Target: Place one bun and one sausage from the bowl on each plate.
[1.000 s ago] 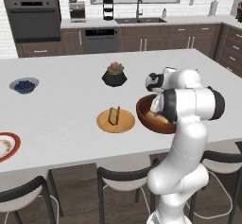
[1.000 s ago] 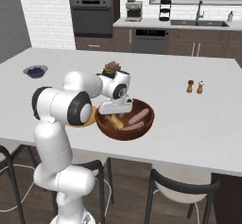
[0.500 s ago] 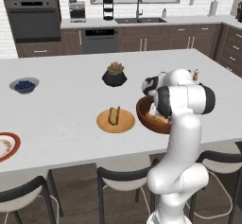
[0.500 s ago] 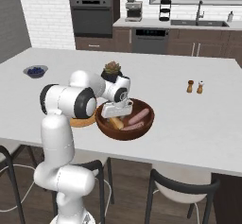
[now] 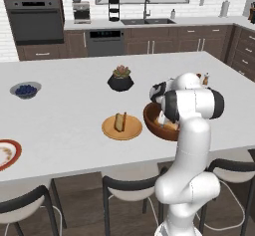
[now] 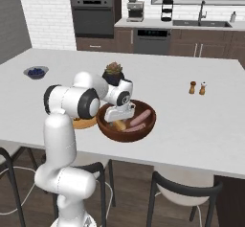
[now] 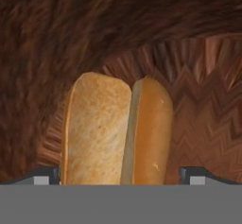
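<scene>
The gripper (image 7: 120,175) is lowered into the bowl (image 6: 148,125) with jaws spread wide either side of the bun (image 7: 116,128), probably so it can be pinched for the white plate (image 5: 6,154).

Two plates (image 5: 122,128); two bowls (image 6: 126,122), two sausages (image 6: 139,118), two buns (image 7: 117,131)

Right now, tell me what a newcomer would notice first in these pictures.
The white arm bends down into the wooden bowl near the counter's front edge, its open claw straddling a split bun. Two sausages lie beside it in the bowl. To the bowl's left, the orange plate already holds a bun.
</scene>
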